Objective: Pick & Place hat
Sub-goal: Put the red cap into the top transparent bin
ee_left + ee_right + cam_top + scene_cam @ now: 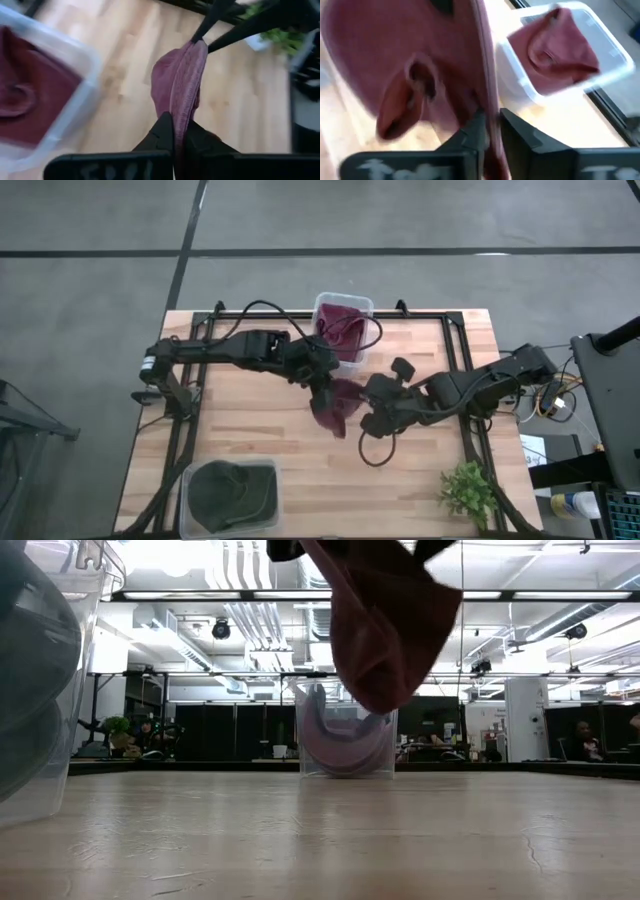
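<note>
Held hat: a maroon hat (338, 402) of soft cloth, hanging limp in folds above the middle of the table (260, 430), clear of the wood; in the low view (385, 625) it droops to a rounded bottom edge.
Left gripper: the left gripper (179, 131) is clamped on one edge of the maroon hat, its two fingers pressed together over the cloth.
Right gripper: the right gripper (491, 131) has the hat's thin edge between its fingers, which stand a little apart; cannot tell whether they are pinching the cloth.
Maroon hats: two, one held in the air, a second hat (341, 332) lying crumpled in the clear bin (344, 302) at the table's far edge.
Green hat: one dark green hat (226, 492) in a second clear bin (272, 468) at the near left corner.
Bins: two.
Plant: one small green plant (468, 490) at the near right corner.
</note>
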You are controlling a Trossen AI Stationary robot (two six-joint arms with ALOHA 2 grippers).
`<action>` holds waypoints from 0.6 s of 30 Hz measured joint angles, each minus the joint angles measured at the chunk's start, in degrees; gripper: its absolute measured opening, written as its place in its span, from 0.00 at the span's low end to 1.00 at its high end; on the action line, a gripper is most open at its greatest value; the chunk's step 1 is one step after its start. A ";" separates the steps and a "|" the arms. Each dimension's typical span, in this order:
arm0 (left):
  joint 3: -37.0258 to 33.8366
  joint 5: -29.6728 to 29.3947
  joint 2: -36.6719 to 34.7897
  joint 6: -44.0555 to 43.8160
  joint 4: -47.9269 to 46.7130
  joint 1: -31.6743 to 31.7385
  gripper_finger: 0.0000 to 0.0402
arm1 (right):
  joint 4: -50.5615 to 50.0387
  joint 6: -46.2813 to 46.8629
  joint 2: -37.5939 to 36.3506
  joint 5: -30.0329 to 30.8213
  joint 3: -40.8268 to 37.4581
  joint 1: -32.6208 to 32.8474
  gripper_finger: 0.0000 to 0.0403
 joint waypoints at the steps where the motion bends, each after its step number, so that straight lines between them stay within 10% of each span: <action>1: 0.00 -1.45 -0.20 -0.14 0.05 0.12 0.01 | -2.07 1.64 -0.31 0.08 0.00 0.00 0.15; 9: 0.00 -15.34 -4.20 2.05 5.76 1.40 0.01 | -9.53 8.13 -1.63 1.01 -0.22 1.05 0.36; 18: 0.02 -15.98 -7.45 -3.95 14.46 3.79 0.01 | -4.15 -8.83 -0.68 11.34 -0.61 5.86 0.39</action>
